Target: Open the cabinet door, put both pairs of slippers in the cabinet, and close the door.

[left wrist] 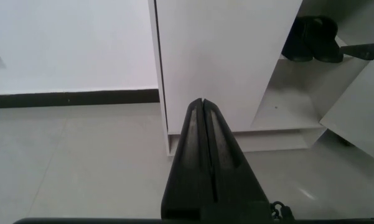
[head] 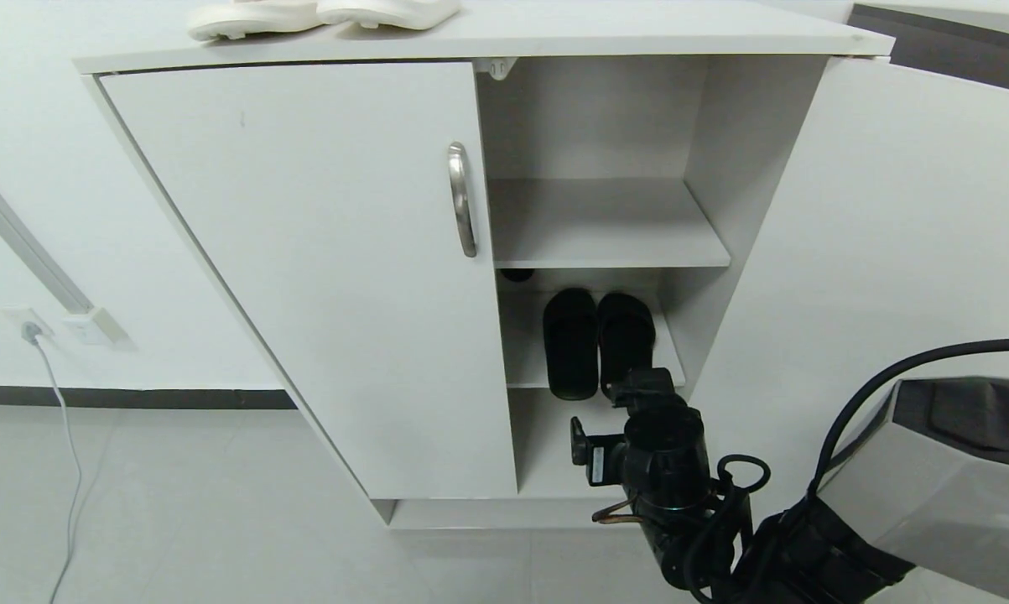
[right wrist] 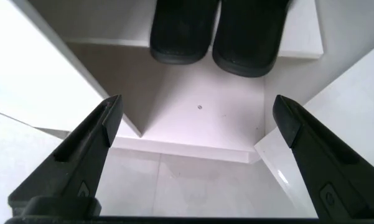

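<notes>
Right pincer [right wrist: 197,102], spread wide, faces black slippers [head: 573,342] lying front-to-back.

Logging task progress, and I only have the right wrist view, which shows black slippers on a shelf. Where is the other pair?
Observer: The white slippers lie on top of the cabinet, not inside it.
Operator: Are both doors open?
Observer: No. The left door is shut; the right door is swung open.
Operator: And the other arm?
Observer: The left gripper is shut and holds nothing.
</notes>
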### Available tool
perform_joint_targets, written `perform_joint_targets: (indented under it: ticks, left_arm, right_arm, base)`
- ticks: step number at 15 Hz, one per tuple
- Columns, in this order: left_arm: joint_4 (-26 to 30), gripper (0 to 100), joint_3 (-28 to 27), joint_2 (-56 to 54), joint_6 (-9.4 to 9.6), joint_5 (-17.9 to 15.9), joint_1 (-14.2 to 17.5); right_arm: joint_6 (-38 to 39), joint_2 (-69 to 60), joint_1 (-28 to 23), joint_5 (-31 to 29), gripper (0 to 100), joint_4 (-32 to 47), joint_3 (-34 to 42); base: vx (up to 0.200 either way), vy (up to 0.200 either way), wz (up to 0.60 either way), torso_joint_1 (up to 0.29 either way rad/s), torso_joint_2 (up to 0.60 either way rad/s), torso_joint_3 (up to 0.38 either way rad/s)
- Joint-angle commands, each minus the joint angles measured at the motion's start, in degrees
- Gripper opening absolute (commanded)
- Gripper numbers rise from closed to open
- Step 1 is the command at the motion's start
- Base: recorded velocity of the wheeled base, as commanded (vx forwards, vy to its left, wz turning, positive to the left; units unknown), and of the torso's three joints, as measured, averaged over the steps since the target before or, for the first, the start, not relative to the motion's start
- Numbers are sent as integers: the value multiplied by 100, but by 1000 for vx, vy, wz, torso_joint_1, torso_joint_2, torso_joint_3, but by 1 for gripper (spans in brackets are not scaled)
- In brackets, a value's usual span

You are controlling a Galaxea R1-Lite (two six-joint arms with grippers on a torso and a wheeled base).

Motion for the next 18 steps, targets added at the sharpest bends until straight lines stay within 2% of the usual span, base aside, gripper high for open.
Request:
perform_joint_targets:
  ticks: [1,10,18]
  left_arm:
    - [0,0,1,7,6,-1,1]
    - [0,0,1,7,6,-1,1]
    - [0,0,1,7,15,-10,1]
  right_arm:
    - [0,12,12,2,100,-18,15]
    - [-36,20,21,2,100,-115,94]
    - [-44,56,39,11,100,-115,77]
  base:
    - [0,0,0,0,0,0]
    - [0,0,0,1,0,8]
    - [0,0,0,3,2,182]
